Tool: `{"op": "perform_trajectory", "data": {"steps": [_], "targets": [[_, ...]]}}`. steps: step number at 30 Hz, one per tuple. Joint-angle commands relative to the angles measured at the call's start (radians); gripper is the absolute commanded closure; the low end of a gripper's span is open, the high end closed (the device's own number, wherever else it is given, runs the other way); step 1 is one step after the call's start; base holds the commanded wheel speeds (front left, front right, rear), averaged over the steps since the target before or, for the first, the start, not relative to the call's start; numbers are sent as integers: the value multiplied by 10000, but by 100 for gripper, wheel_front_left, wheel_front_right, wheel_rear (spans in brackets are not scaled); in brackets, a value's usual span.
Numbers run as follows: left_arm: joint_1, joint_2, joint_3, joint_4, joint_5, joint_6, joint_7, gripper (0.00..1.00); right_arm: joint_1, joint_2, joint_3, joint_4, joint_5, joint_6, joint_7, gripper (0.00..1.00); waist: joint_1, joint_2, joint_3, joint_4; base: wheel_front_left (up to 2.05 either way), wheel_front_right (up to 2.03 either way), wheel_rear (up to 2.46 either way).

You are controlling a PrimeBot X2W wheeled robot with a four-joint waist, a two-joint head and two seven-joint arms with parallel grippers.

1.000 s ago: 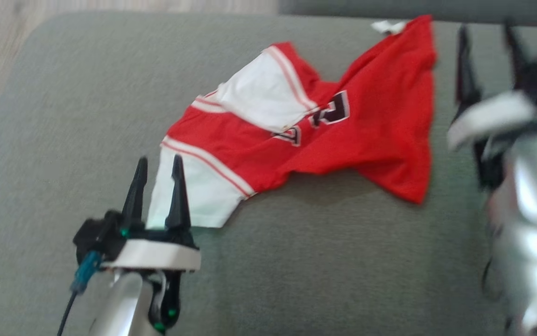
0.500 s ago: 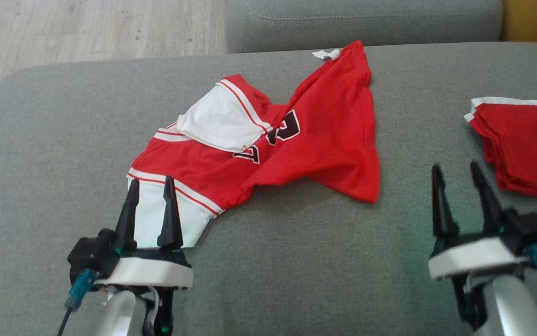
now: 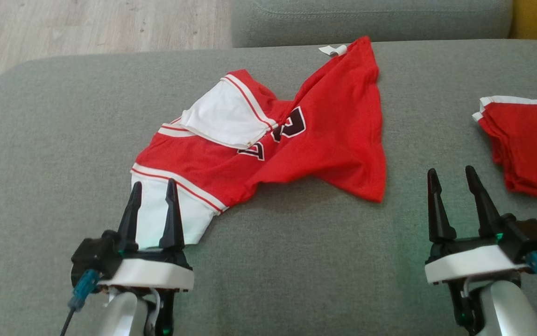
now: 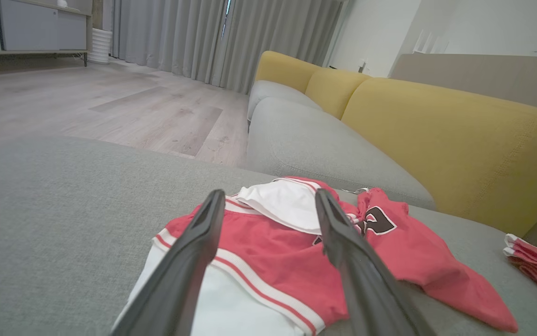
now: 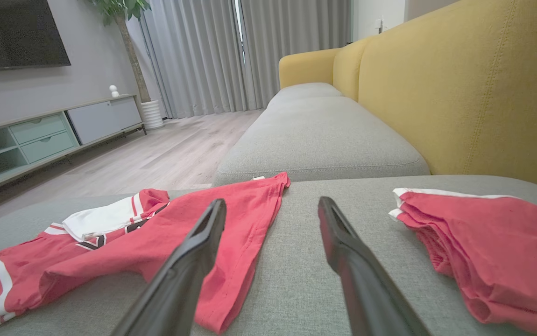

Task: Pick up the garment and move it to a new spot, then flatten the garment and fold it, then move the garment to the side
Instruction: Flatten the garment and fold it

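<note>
- Grey woven sofa seat (image 3: 296,261) carries everything. A pale wood floor (image 3: 86,23) lies past its far-left edge, and a yellow backrest (image 4: 436,135) rises behind it.
- The garment (image 3: 324,140) lies crumpled near the middle of the seat. It is a thin red top with white sleeve panels, red-and-white striped trim and dark, white-edged lettering.
- It is twisted at the waist. One white sleeve is flopped over the chest, the red body fans toward the far edge, and a small white label (image 3: 334,50) sticks out at the far corner.
- The left hand (image 3: 154,183) is spread wide and empty, with its tips over the near white sleeve (image 3: 194,219). Whether they touch the cloth cannot be told.
- The right hand (image 3: 451,170) is also wide and empty. It is over bare cushion between the garment's red corner and a folded red pile (image 3: 530,149), apart from both.
- Risk: the cloth looks limp and layered. A pinch on the sleeve alone would probably drag the rest along in its twist rather than lift it cleanly.
- Risk: catching two layers where the sleeve is doubled over could trap that fold and make flattening harder.
- Risk: the folded pile sits close to the right hand, so a loose reach could snag it and undo it.
- Risk: the coarse seat weave likely grips the cloth, so sliding the garment may bunch it.
</note>
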Motion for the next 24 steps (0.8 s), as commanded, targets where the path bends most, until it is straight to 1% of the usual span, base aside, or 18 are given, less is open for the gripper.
{"op": "perform_trajectory", "data": {"steps": [1, 8, 13, 16, 17, 19, 20, 24], "targets": [[-256, 68, 262, -205, 80, 25, -80, 0, -313, -29, 200, -366, 64, -7, -108, 0, 0, 0, 16, 43, 0, 0, 0], [-250, 68, 277, -20, 70, 32, -80, 0, -320, -28, 221, -249, 41, -7, -108, 0, 0, 0, -5, 79, 0, 0, 0], [-296, 69, 325, 327, 270, 229, -80, 0, -351, -28, 283, -230, 48, -7, -108, 0, 0, 0, 29, 41, 0, 0, 0], [-430, 123, 420, 1061, 535, 597, -76, 0, -372, -28, 335, -223, 51, -7, -108, 0, 0, 0, 111, -10, 0, 0, 0], [-613, 220, 553, 1687, 601, 928, 101, 0, -390, -28, 362, -224, 56, -7, -108, 0, 0, 0, 198, -47, 0, 0, 0], [-840, 340, 682, 2285, 655, 1260, 363, 0, -415, -28, 383, -225, 64, -7, -108, 0, 0, 0, 290, -89, 0, 0, 0], [-1057, 477, 807, 2799, 690, 1545, 583, 0, -451, -28, 410, -225, 82, -7, -108, 0, 0, 0, 391, -143, 0, 0, 0], [-1418, 687, 1156, 3666, 539, 1929, 768, 0, -517, -28, 453, -216, 123, -7, -108, 0, 0, 0, 554, -255, 0, 0, 0]]}}
